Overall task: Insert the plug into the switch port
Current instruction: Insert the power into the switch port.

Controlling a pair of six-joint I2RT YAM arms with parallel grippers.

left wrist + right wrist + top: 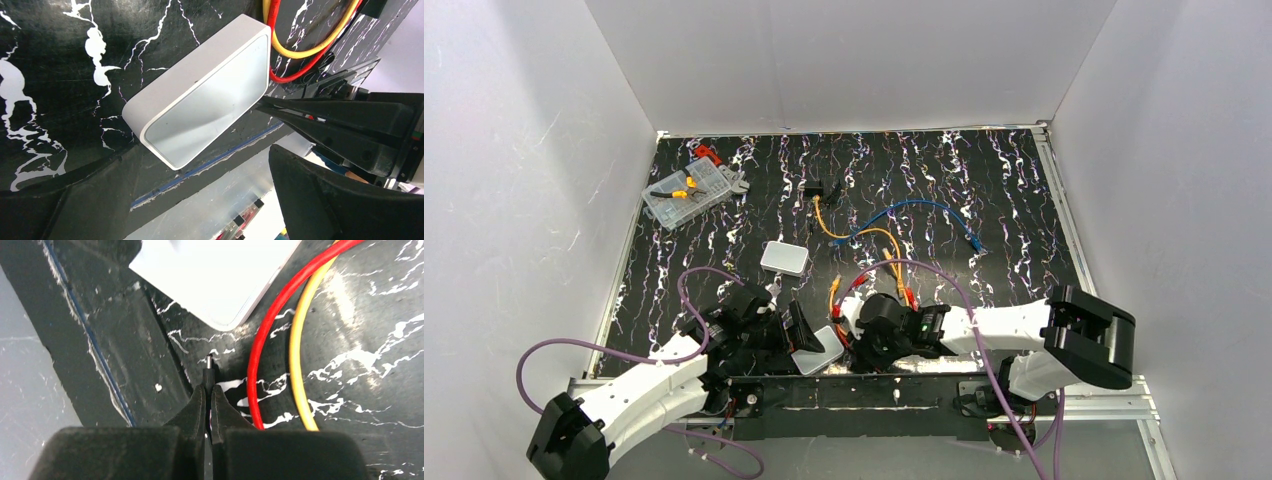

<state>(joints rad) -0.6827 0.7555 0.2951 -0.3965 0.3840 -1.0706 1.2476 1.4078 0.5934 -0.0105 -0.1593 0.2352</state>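
Observation:
The switch (821, 351) is a flat pale grey-white box near the table's front edge, between my two grippers. It lies in the middle of the left wrist view (200, 100); only a plain side shows and its port is hidden. My left gripper (801, 332) is open, its jaws wide apart (200, 170) at the box's near end, not closed on it. My right gripper (856, 335) is shut (209, 387) on a small black plug (209, 372). The plug's metal tip points at the box's rounded corner (220, 285), a short gap away.
A red cable (260, 355) and a yellow cable (295, 355) run just right of the plug. A smaller white box (784, 258) lies farther back. A clear parts case (686, 192), a black adapter (814, 188) and a blue cable (924, 208) lie at the back. A metal rail (894, 385) edges the front.

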